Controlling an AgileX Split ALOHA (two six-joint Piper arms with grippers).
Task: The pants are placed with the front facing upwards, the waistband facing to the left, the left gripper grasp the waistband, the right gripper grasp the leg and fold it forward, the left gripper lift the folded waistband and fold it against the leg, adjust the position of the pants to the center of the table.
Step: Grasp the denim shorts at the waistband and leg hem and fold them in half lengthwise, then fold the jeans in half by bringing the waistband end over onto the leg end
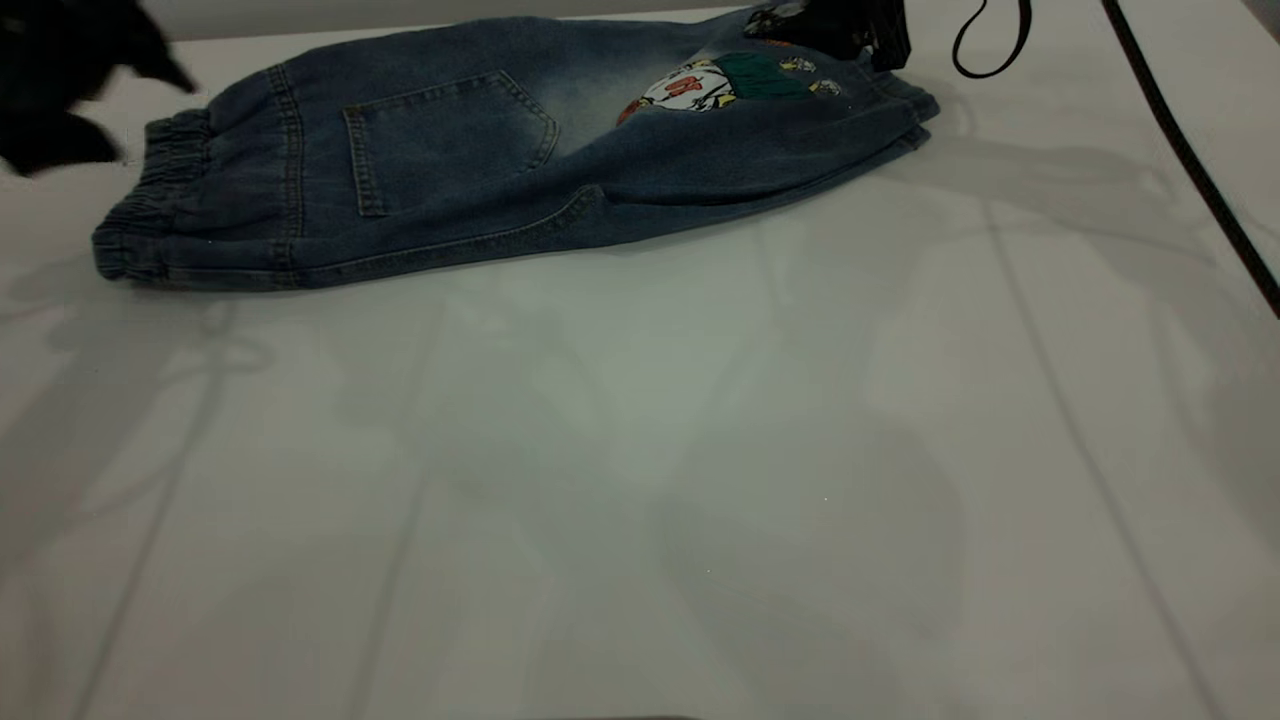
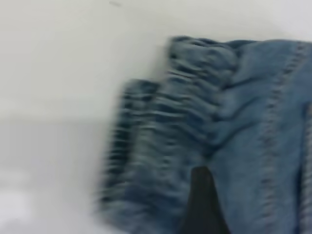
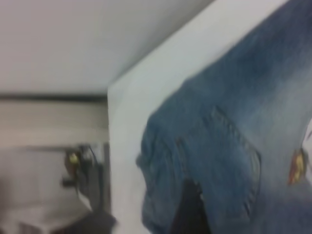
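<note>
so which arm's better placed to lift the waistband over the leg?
Left. Its tool sits right beside the waistband at the pants' left end; the right tool is over the far leg end.

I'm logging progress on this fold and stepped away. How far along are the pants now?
Partway, by the look of it: the pants lie folded lengthwise, back pocket up, waistband at the left. In hand: the left gripper hovers beside the waistband; the right gripper sits at the leg end. Neither grip is clear. Left: folding the waistband onto the leg, then centring the pants, which lie near the table's far edge.
</note>
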